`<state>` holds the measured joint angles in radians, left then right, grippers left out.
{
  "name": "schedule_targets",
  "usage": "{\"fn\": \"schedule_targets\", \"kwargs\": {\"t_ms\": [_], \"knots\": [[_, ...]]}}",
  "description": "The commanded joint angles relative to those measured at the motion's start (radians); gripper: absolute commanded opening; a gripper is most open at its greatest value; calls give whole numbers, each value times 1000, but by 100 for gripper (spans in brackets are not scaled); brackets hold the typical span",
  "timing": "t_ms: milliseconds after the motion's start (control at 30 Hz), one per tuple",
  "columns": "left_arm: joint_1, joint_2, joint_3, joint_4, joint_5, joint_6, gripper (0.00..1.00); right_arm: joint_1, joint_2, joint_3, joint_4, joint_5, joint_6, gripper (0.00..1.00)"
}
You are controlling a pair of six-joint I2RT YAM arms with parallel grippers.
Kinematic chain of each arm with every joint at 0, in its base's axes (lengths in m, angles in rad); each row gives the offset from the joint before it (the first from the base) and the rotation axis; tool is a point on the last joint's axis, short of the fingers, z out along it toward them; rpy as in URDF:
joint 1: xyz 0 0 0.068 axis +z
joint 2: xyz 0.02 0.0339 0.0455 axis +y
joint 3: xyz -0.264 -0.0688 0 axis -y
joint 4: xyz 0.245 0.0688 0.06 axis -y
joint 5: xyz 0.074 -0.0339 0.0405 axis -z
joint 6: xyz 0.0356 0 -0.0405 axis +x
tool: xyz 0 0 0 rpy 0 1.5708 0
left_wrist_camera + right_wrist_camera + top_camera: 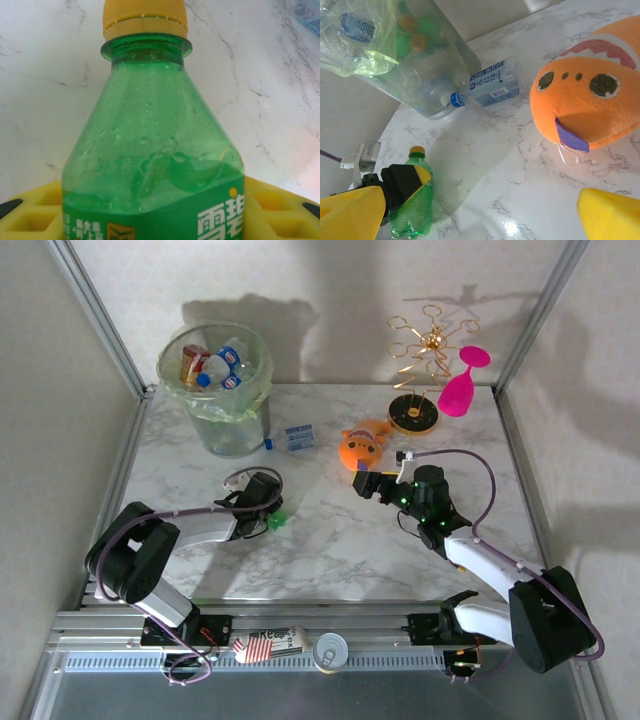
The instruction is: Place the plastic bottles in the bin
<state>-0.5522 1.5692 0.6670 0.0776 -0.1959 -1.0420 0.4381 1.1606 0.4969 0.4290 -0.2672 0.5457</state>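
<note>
Green bottle (150, 150) is squeezed between the pads of my left gripper (270, 512), on the table (340, 550) just in front of the bin (232, 430). More bottles (215, 368) lie inside the bin, and a clear bottle (297, 437) lies beside it. My right gripper (366, 484) is wide apart, near the orange fish toy (362, 448).

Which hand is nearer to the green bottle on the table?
Left. The left hand has the green bottle between its pads; the right hand is well apart from it, beside the orange fish toy.
</note>
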Motion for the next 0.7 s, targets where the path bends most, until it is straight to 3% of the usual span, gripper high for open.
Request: {"fn": "schedule_targets", "kwargs": {"t_ms": [0, 300, 533, 667], "knots": [[15, -69, 49, -17, -43, 58, 46, -1, 16, -11, 47, -36, -1, 99], [55, -267, 261, -120, -116, 412, 44, 41, 78, 4, 158, -113, 7, 99], [199, -207, 596, -265, 123, 608, 42, 128, 179, 68, 185, -140, -9, 99], [254, -129, 802, -357, 154, 708, 43, 167, 227, 108, 184, -156, -13, 99]]}}
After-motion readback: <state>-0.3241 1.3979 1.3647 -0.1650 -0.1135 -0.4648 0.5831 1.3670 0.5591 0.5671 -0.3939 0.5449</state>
